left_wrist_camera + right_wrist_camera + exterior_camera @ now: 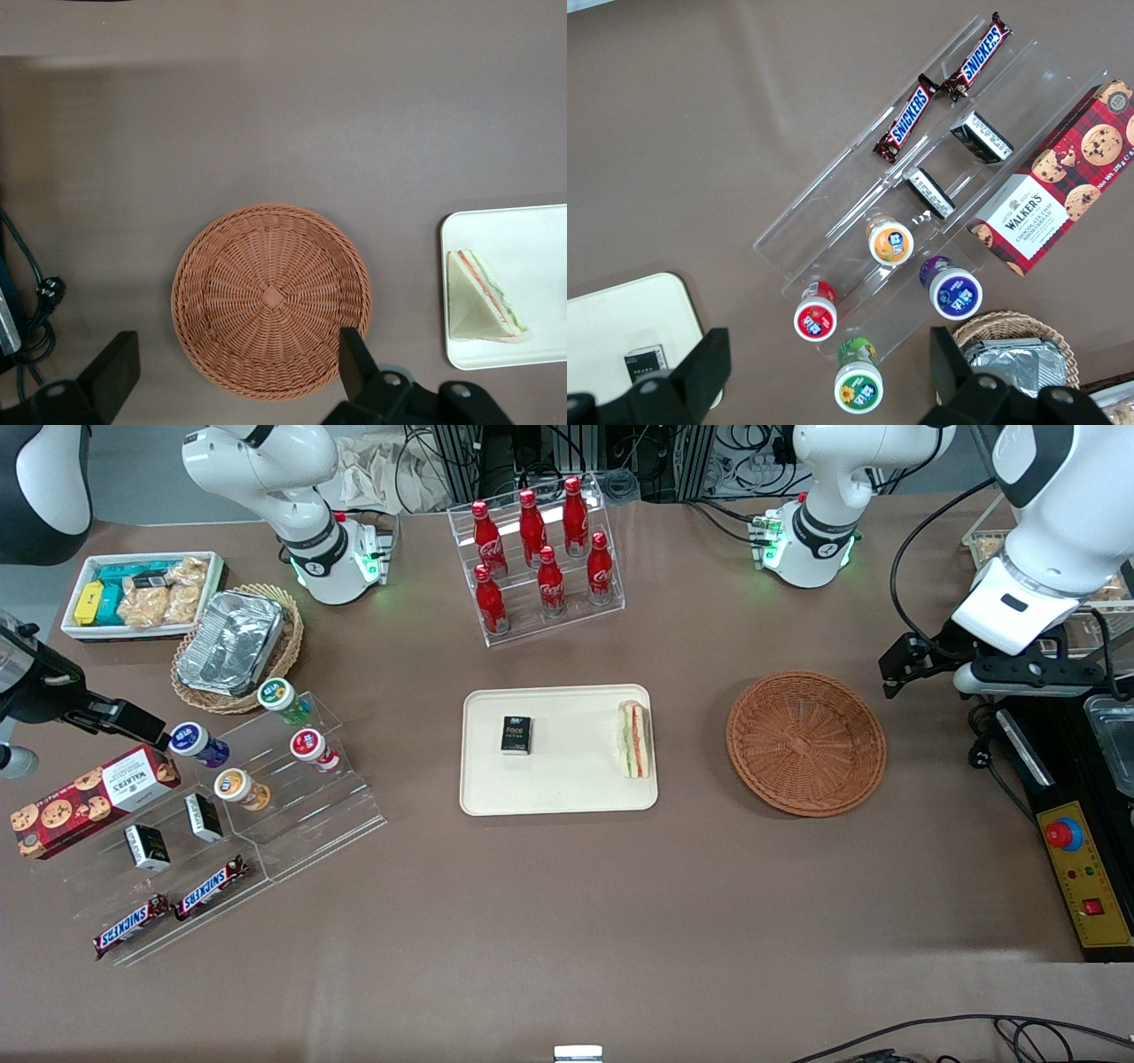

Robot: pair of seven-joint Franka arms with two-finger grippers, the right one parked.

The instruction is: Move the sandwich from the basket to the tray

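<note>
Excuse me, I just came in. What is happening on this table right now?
The sandwich already lies on the tray, at its edge nearest the basket, which is empty. A small black box also sits on the tray. The working arm's gripper hangs open above the basket, holding nothing, so the transfer looks done.

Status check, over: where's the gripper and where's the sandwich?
Gripper open, empty, high above the basket. Sandwich lies on the tray, at its basket-side edge. Basket empty; nothing in the way.
</note>
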